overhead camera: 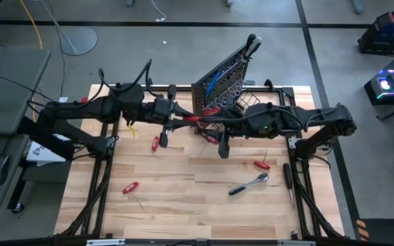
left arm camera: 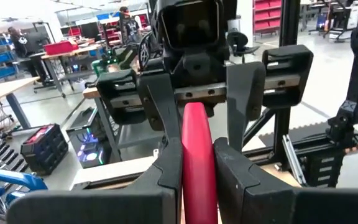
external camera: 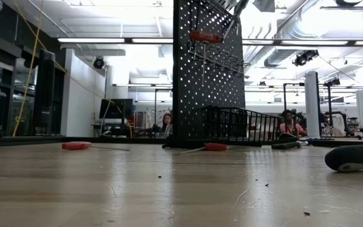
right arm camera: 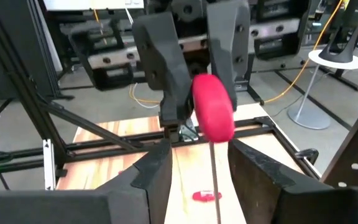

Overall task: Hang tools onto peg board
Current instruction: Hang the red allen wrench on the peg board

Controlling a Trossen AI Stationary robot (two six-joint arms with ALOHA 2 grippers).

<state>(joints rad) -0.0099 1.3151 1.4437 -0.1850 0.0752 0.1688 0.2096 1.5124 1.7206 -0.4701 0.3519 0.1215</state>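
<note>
My left gripper (overhead camera: 187,121) (left arm camera: 197,155) is shut on a red-handled screwdriver (overhead camera: 191,119), held in the air in front of the upright black peg board (overhead camera: 224,82). My right gripper (overhead camera: 207,124) (right arm camera: 201,168) faces it from the table's right. It is open, with a finger on either side of the thin shaft (right arm camera: 215,171), not touching it. On the board hang a blue T-handle key (overhead camera: 214,78), another red screwdriver (external camera: 205,36) and a silver tool (overhead camera: 252,44). The black wire basket (external camera: 238,123) sits at the board's base. My left gripper pinches the screwdriver's red handle (left arm camera: 197,134) between its two fingers. The fingers come level from the table's left and lie along the handle. The screwdriver is lifted clear of the table, its handle about level. One end (right arm camera: 213,106) of the handle points toward my right gripper, and the shaft hangs down.
Loose on the table lie red screwdrivers (overhead camera: 157,142) (overhead camera: 130,186) (overhead camera: 262,164) (overhead camera: 213,139), a chrome ratchet (overhead camera: 248,183) and a black-handled screwdriver (overhead camera: 289,181). The low view shows two red ones (external camera: 75,145) (external camera: 214,146) and the black handle (external camera: 355,157). People sit in the room behind.
</note>
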